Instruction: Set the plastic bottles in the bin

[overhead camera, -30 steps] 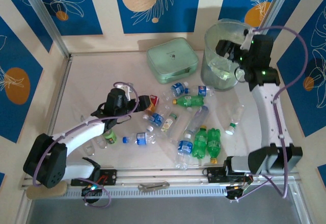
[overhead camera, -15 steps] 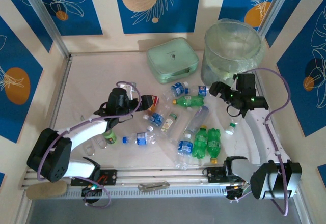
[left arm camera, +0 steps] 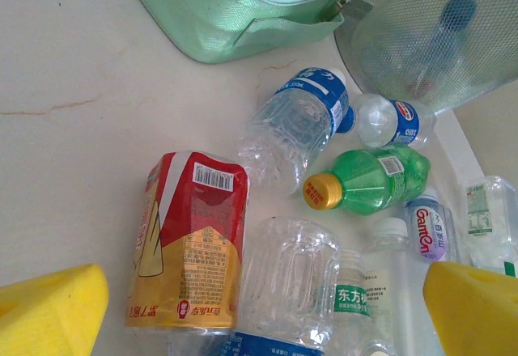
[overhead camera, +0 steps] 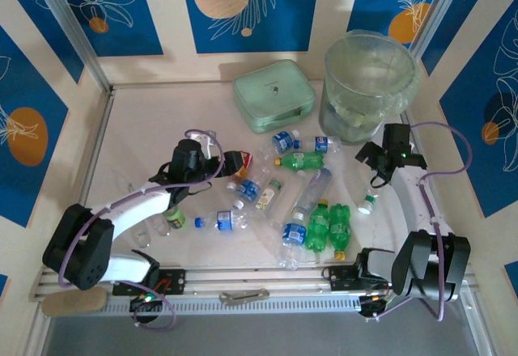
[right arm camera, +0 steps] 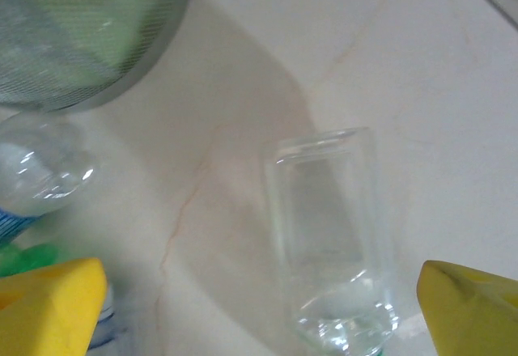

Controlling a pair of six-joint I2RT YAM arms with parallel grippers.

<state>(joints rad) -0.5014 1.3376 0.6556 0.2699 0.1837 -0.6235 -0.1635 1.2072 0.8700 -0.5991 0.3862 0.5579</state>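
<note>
Nearest the arm bases, most of the bottles (overhead camera: 317,225) lie flat and scattered across the middle of the table (overhead camera: 137,129). With so many left, the job looks well short of done. The step in hand seems to be a fresh pick on the right side, while the left arm waits.

The right arm folds up from its near-right base and reaches away along the right edge, wrist tipped down. The right gripper (overhead camera: 373,164) hangs over a clear bottle (right arm camera: 330,243) that lies alone on its side. Its yellow pads (right arm camera: 50,306) are spread wide and empty, with the bottle framed between them, off-centre and untouched. The next move probably calls for centring, a straight drop, and a gentle close across the body, since thin plastic may roll or buckle.

The left arm stretches low from the near left toward the centre. The left gripper (overhead camera: 230,162) is likewise spread and empty, above the red-and-gold drink can (left arm camera: 190,239).

Farthest, the bin (overhead camera: 405,73) stands at the far right, near the right gripper, with at least one bottle showing through its wall. A mint case (overhead camera: 273,95) lies to its left.
</note>
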